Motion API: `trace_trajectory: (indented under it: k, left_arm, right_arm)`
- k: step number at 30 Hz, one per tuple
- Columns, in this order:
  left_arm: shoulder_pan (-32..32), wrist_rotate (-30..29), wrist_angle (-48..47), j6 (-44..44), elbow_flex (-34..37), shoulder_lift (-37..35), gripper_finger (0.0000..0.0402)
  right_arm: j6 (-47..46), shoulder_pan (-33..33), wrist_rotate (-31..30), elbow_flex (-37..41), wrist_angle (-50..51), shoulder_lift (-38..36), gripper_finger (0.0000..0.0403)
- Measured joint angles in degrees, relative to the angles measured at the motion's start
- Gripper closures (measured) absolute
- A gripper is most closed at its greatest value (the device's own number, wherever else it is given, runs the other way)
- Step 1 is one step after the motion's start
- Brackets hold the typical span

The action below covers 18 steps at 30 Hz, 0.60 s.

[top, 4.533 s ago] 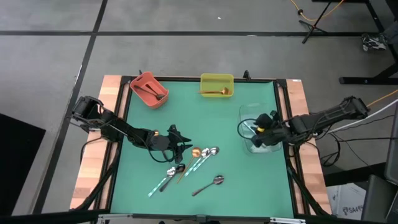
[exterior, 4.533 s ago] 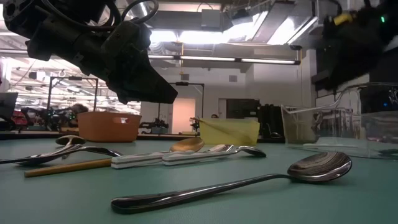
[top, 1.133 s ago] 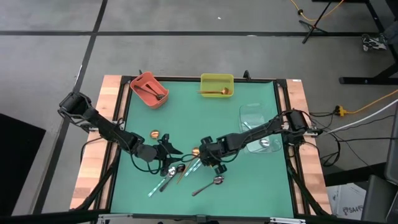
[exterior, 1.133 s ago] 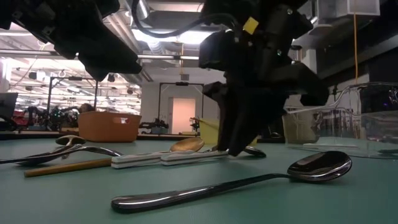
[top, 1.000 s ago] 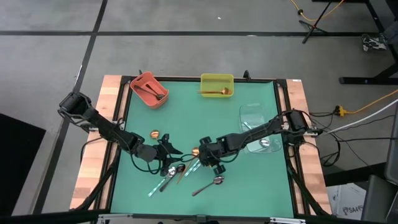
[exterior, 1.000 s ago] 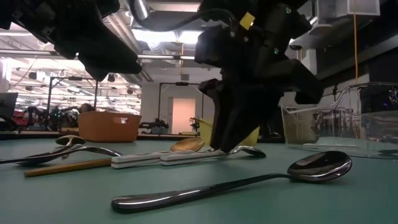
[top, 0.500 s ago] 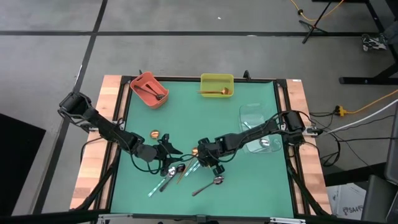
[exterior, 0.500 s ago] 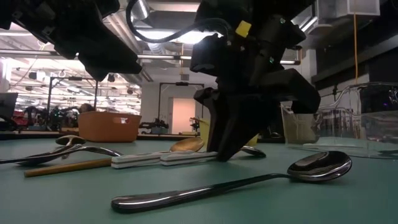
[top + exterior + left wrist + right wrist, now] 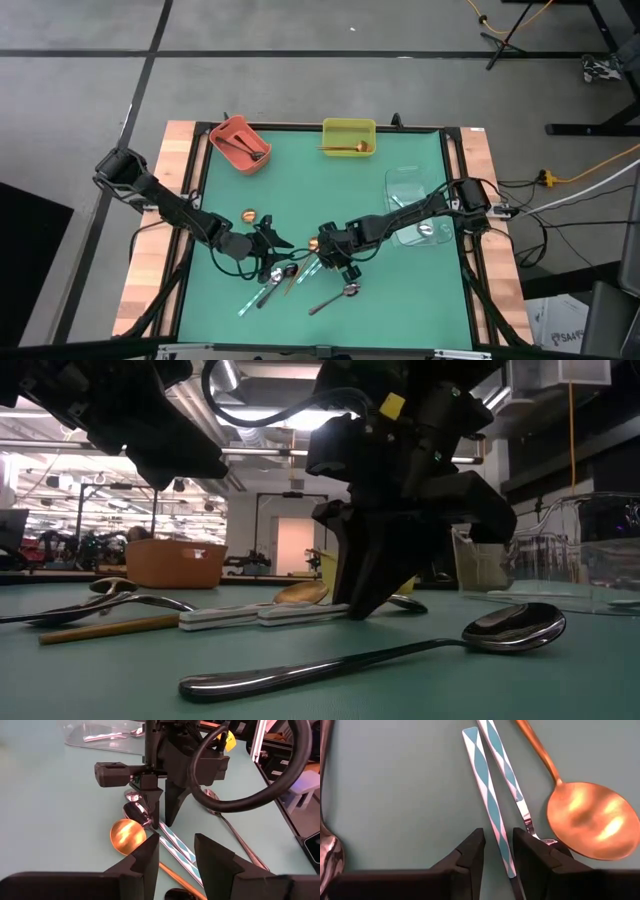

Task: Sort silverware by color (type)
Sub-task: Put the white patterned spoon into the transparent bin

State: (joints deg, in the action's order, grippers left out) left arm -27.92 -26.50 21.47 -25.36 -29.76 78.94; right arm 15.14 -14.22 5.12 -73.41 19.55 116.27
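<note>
Several spoons lie flat on the green mat: three with teal-and-white handles, two gold ones, dark ones. My right gripper points down over the cluster, open, its fingers on either side of one patterned handle near its bowl end. My left gripper hovers open just to the left of the cluster, its fingers aimed at a gold bowl. My right gripper comes from above, pointing down, with its fingers across the teal-and-white handle. Whether they touch it, I cannot tell. The spoon lies flat on the table.
A red bin with a dark spoon and a yellow bin with a gold spoon stand at the far edge. A clear container with silver spoons sits on the right. A long dark spoon lies nearest the near edge.
My right gripper has moved a long way toward the table's left and lowered its fingertips to the mat at the patterned handles. The spoons have kept their places.
</note>
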Motion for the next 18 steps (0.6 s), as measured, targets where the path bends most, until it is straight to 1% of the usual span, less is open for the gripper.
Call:
trace_trajectory:
  k: [3,12,15,18]
  left_arm:
    - [-0.02,0.00,-0.01,0.00,0.00,0.00,0.0284]
    - [-0.01,0.00,0.00,0.00,0.00,0.00,0.0284]
    - [0.00,0.00,0.00,0.00,0.00,0.00,0.0284]
    - [-0.02,0.00,0.00,0.00,0.00,0.00,0.0284]
  right_arm:
    - [0.00,0.00,0.01,0.00,0.02,0.00,0.0311]
    - [0.00,-0.02,-0.01,0.00,0.00,0.02,0.0388]
    - [0.00,-0.02,0.01,0.00,0.02,0.03,0.0398]
    - [-0.02,-0.02,-0.01,0.00,0.02,0.02,0.0395]
